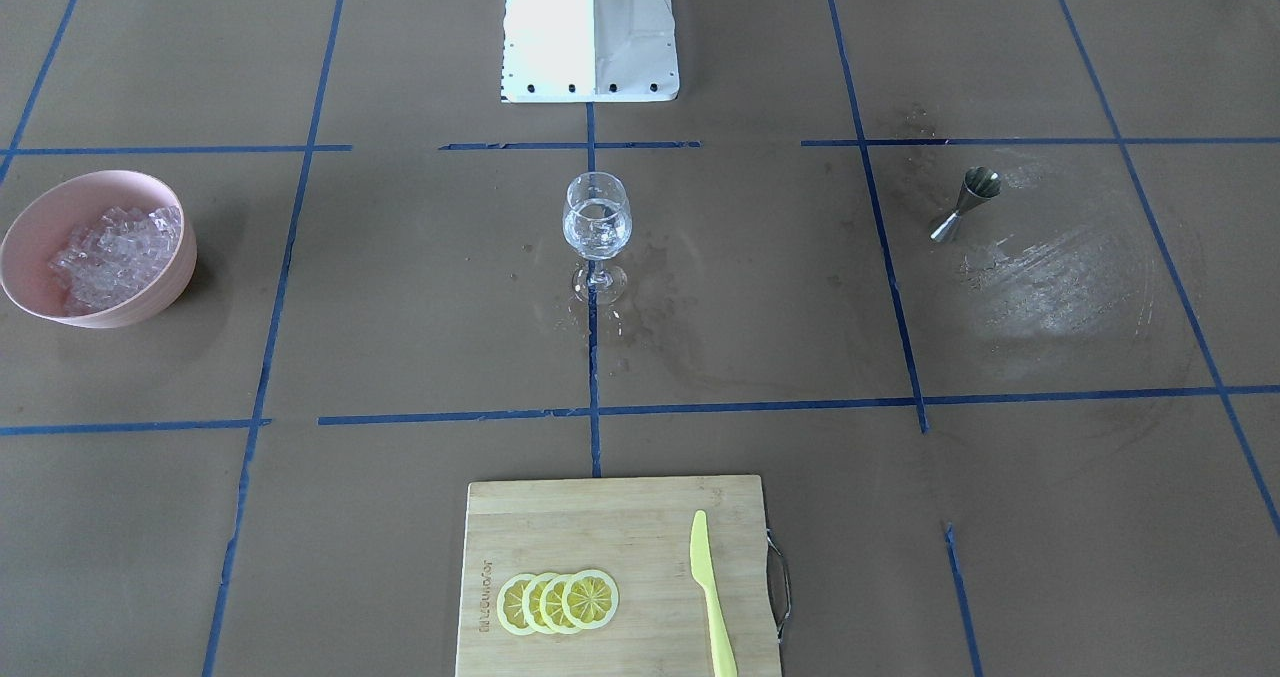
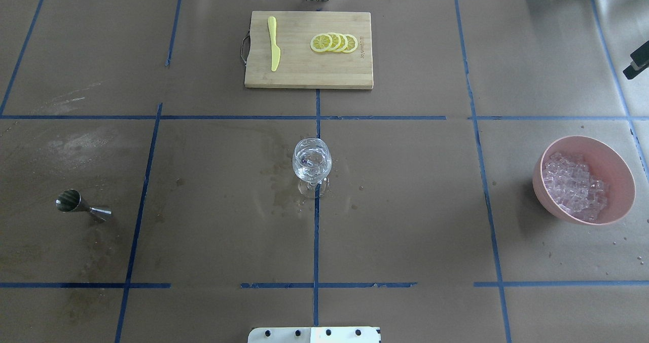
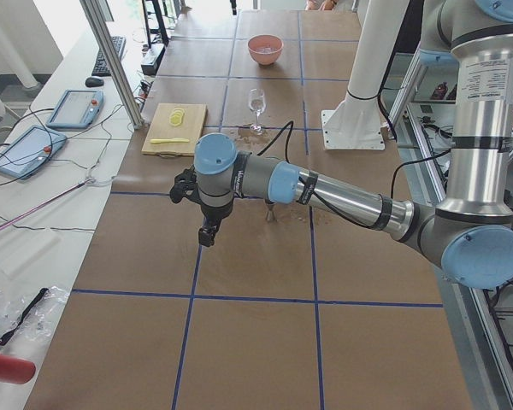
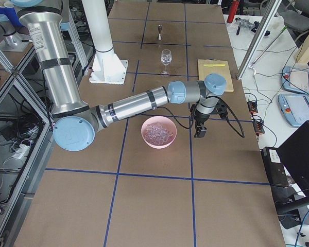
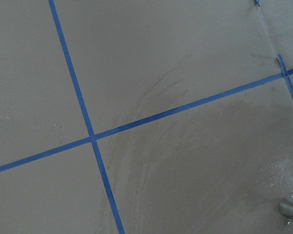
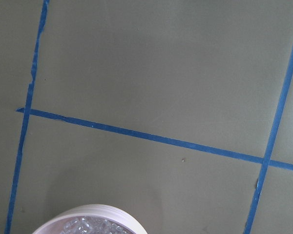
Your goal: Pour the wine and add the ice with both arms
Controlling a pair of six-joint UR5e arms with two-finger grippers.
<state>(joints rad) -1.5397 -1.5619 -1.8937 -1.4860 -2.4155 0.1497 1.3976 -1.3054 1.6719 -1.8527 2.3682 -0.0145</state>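
A clear wine glass (image 2: pixel 312 161) stands upright at the table's centre, with clear glassy contents in its bowl (image 1: pixel 597 219). No wine shows in any view. The ice (image 2: pixel 575 188) is heaped in a pink bowl (image 2: pixel 538 183) on the robot's right. My right gripper (image 4: pixel 200 131) hangs above the table just beyond that bowl. In the overhead view only its black tip (image 2: pixel 635 65) shows, but it is open. My left gripper (image 3: pixel 207 232) hovers over bare table on the robot's left. It shows only in the side view, and it is open.
A steel jigger (image 2: pixel 81 203) stands upright on the robot's left, among wet smears. A bamboo cutting board (image 2: pixel 308 74) at the far edge carries lemon slices (image 2: pixel 334 42) and a yellow knife (image 2: pixel 274 49). The white base (image 1: pixel 590 32) stands behind the glass.
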